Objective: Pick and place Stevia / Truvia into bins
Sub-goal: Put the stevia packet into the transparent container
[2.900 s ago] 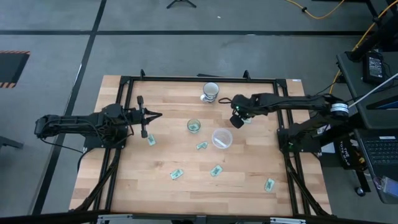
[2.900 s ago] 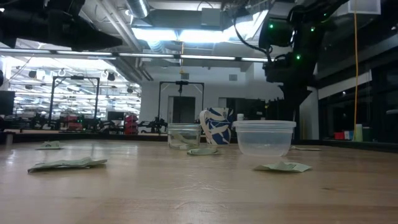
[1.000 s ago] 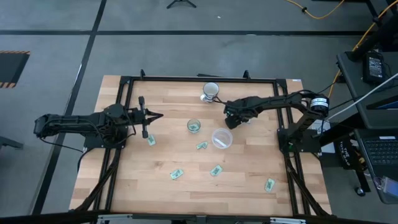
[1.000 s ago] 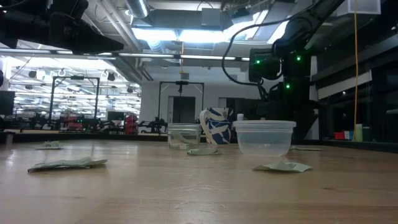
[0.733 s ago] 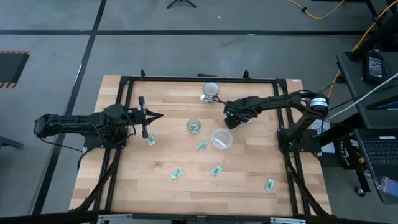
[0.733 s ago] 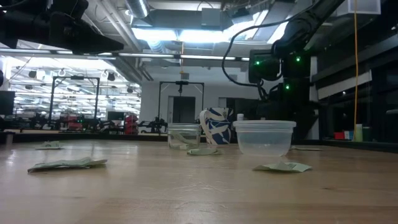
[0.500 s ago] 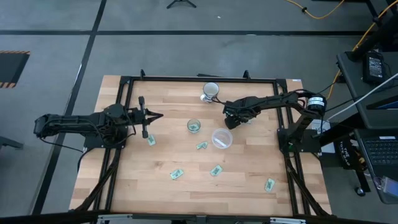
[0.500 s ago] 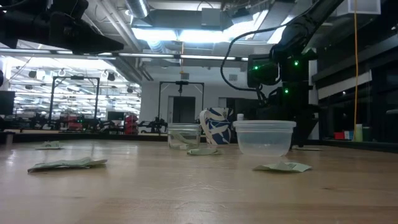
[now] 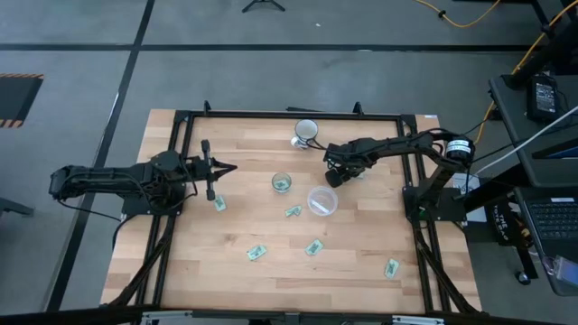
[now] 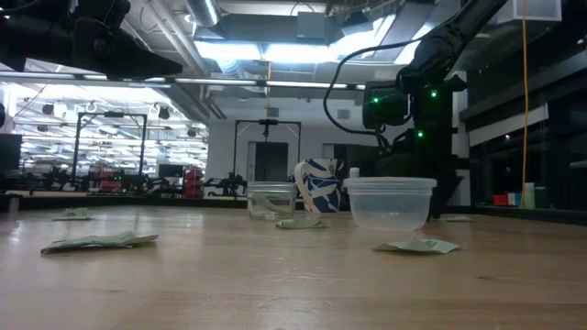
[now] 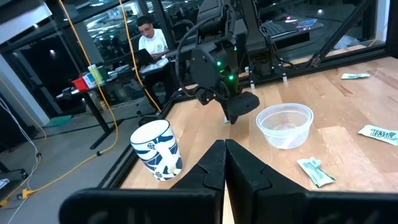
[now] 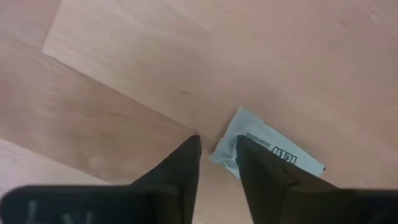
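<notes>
My right gripper is closing on a light green and white Stevia packet. It lies on the table between the blue-patterned mug and the white plastic cup, and it also shows in the left wrist view. The clear glass holds one packet. Other packets lie flat on the wood, one near my left gripper, one by the glass and one nearer the front. My left gripper is shut and empty at the table's left; its fingers meet in the left wrist view. My right gripper is about to pinch one corner of the packet between its two fingertips. The fingers point down at the table. The rest of the packet sticks out sideways past the fingers. It still lies on the wood.
More packets lie toward the near edge, one at the middle and one at the right. A black frame borders the table. A person sits at a desk beyond the table.
My right gripper has moved down toward the table and is closing on the packet. Before that it was higher above the table.
</notes>
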